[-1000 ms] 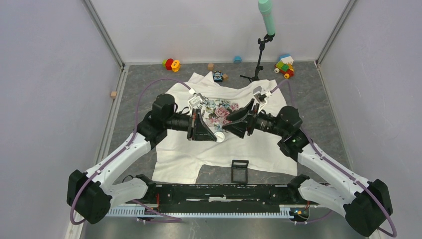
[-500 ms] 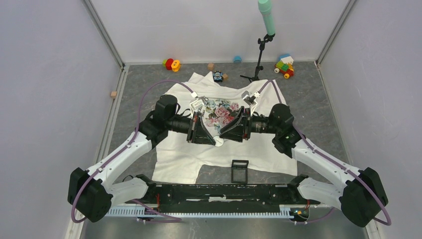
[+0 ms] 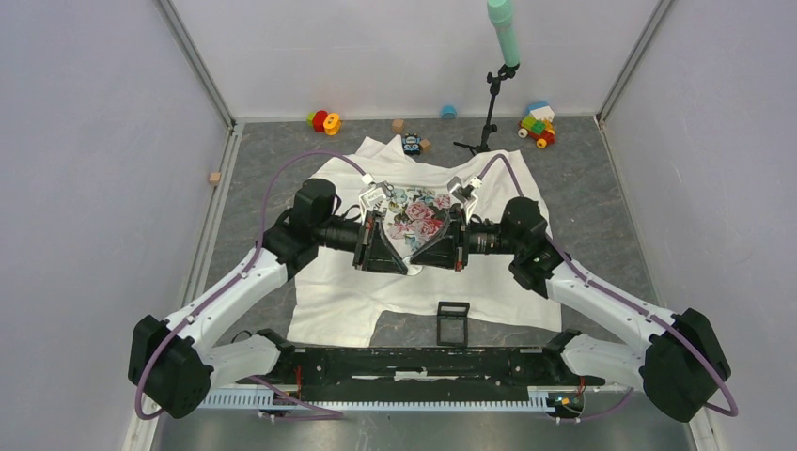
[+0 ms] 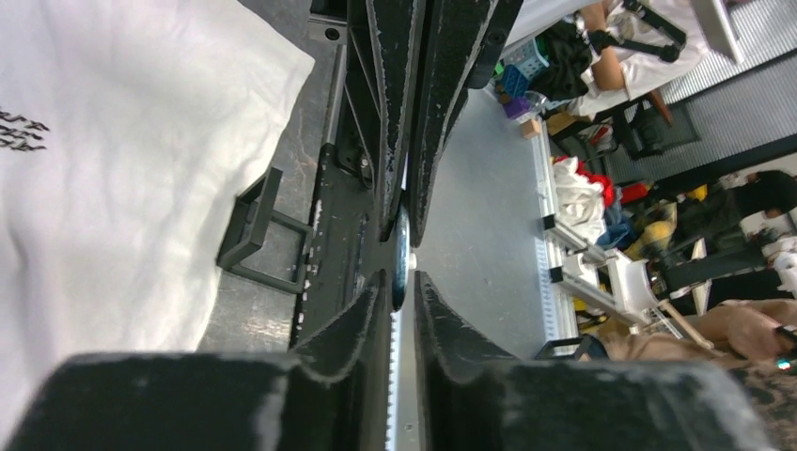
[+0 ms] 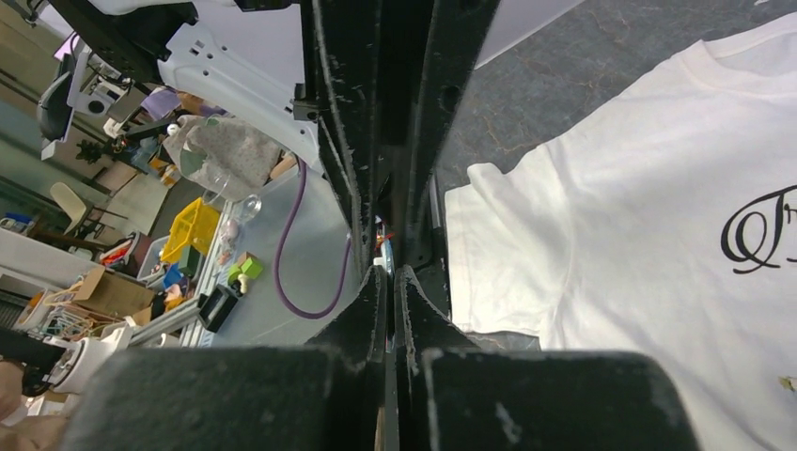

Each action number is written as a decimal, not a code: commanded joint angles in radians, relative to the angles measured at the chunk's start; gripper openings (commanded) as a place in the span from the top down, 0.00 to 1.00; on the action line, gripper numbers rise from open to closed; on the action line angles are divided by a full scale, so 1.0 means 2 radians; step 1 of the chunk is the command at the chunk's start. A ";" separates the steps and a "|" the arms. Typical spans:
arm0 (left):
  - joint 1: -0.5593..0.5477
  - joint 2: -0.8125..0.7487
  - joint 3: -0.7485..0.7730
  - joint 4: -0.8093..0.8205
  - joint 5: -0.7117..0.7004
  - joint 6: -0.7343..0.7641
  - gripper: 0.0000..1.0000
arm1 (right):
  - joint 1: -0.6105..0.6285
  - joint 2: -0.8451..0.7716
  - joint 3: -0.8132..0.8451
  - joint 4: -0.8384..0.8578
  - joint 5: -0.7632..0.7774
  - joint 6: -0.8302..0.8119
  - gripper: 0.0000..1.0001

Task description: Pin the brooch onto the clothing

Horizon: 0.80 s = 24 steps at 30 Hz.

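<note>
**Both grippers tip to tip on the brooch, over the shirt**

Top view: my two arms reach inward and meet nose to nose over the T-shirt [image 3: 348, 291]. The meeting point is just on the near side of the rose print [image 3: 418, 214]. The shirt lies spread flat on the grey table [image 3: 601, 235]. The black frame holder [image 3: 453, 322] stands at its near hem, apart from both arms.

Left wrist view: the brooch [image 4: 401, 254] shows edge-on as a thin bluish sliver. Its lower part sits between the fingertips of the left gripper [image 4: 400, 287]. I read the left gripper as starting to open around the disc, though each fingertip lies close against a face and only a narrow gap is left. The other arm's fingers come in from the top of this view, and their tips flank the upper part of the same disc. White cloth with a scrap of black lettering [image 4: 19, 127] fills the left of this view.

Right wrist view: the right gripper [image 5: 390, 277] is drawn in to a hairline slit. I cannot make out the disc from this side, so I cannot tell whether its edge is pinched inside that slit. The opposing fingers fill the upper middle.

The disc is held well clear of the fabric.
</note>
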 commanded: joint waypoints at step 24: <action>0.002 -0.061 -0.113 0.327 -0.061 -0.211 0.59 | 0.003 -0.015 -0.039 0.164 0.077 0.053 1.00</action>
